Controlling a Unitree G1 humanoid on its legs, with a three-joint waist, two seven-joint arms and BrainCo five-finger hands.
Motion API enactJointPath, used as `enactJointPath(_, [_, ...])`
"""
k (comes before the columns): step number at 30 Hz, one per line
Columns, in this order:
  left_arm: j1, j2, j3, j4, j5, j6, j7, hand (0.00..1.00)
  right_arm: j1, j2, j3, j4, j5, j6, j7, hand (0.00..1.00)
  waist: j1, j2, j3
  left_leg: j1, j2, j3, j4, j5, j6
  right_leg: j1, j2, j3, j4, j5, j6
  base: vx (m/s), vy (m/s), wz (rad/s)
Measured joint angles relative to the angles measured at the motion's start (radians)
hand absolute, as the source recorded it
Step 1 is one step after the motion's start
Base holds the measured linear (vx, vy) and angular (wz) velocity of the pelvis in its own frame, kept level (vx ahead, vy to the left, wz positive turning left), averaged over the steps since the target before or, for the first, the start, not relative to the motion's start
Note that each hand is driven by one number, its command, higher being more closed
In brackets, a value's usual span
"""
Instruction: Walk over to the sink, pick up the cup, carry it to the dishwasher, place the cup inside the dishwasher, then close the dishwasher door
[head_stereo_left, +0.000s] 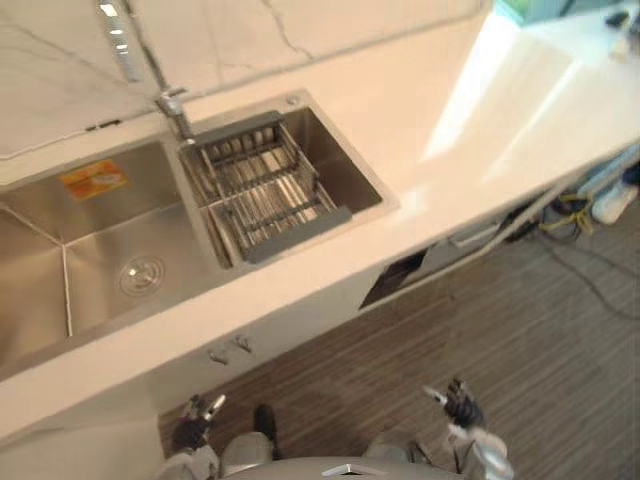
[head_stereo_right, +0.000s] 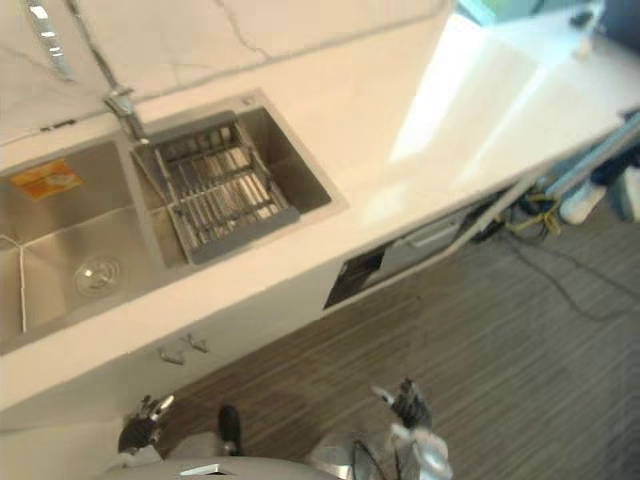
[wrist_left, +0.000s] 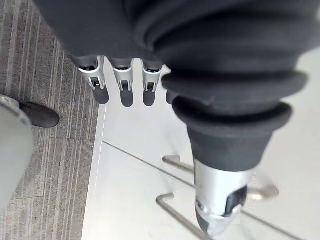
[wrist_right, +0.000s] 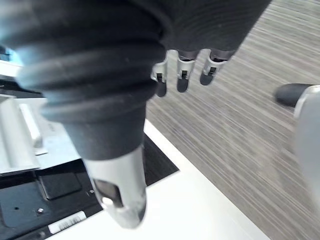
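1. Here we are in front of the sink (head_stereo_left: 160, 215). Our left hand (wrist_left: 123, 82) and right hand (wrist_right: 182, 75) hang low, fingers straight and loosely spread, holding nothing.
2. The cup? We cannot tell where it sits. The rack (head_stereo_left: 270, 195) in the sink's smaller basin looks bare.
3. Watch the dishwasher (head_stereo_right: 425, 242), right of the sink. It stands ajar, and a sideways step could clip its door.
4. A blind reach might knock the faucet (head_stereo_left: 172, 105) behind the sink.
5. Our tally: one sink with two basins, one rack, one faucet, one dishwasher.
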Motion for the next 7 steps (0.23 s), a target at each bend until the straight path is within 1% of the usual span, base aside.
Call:
enactJointPath(1, [-0.017,0.011,0.036,0.01,0.025,0.017,0.0,0.0,0.031,0.022,-0.035,0.022,0.0,0.021,0.0,0.0,-0.002,-0.043,-0.015,-0.013,-0.032,-0.056,-0.003,0.009,-0.006,0.033,0.073,0.095,-0.119,-0.009,0.005,0.04,-0.221,1.6])
enactJointPath(2, [-0.038,0.003,0.076,0.033,0.061,0.038,0.001,0.0,0.049,0.03,-0.082,0.048,-0.001,0.054,-0.001,0.0,-0.01,-0.074,-0.018,-0.013,-0.063,-0.097,-0.014,0.019,-0.005,0.066,0.08,0.123,-0.135,0.003,-0.012,0.04,-0.168,1.5])
enactJointPath(3, [-0.036,-0.017,0.091,0.037,0.077,0.049,-0.001,0.0,0.062,0.031,-0.105,0.047,0.0,0.068,0.0,0.0,-0.005,-0.063,-0.028,-0.018,-0.061,-0.082,-0.014,0.023,0.002,0.066,0.078,0.146,-0.117,-0.002,0.008,0.08,-0.001,1.13])
enactJointPath(4, [-0.024,-0.058,0.137,0.042,0.107,0.066,-0.009,0.0,0.081,0.034,-0.121,0.039,0.0,0.088,0.002,0.0,0.006,-0.053,-0.034,-0.017,-0.048,-0.06,-0.014,0.005,-0.004,0.063,0.082,0.213,-0.079,-0.018,0.021,0.09,0.09,0.67])
enactJointPath(5, [-0.019,-0.079,0.19,0.039,0.117,0.076,-0.02,0.0,0.083,0.045,-0.115,0.039,0.0,0.115,0.005,0.0,0.015,-0.035,-0.046,-0.015,-0.031,-0.036,-0.014,0.009,-0.011,0.066,0.084,0.241,-0.061,-0.019,0.023,0.09,0.076,0.61])
enactJointPath(6, [-0.018,-0.079,0.199,0.039,0.127,0.084,-0.027,0.0,0.082,0.047,-0.106,0.038,-0.001,0.13,0.006,0.0,0.018,-0.036,-0.047,-0.014,-0.026,-0.026,-0.014,0.013,-0.015,0.071,0.085,0.241,-0.057,-0.02,0.025,0.04,0.028,0.54])
enactJointPath(7, [-0.019,-0.081,0.205,0.035,0.141,0.1,-0.04,0.0,0.078,0.071,-0.078,0.033,-0.002,0.159,0.016,0.0,0.026,-0.039,-0.046,-0.002,-0.021,-0.015,-0.014,0.022,-0.019,0.089,0.085,0.229,-0.054,-0.02,0.025,0.01,-0.001,0.32])
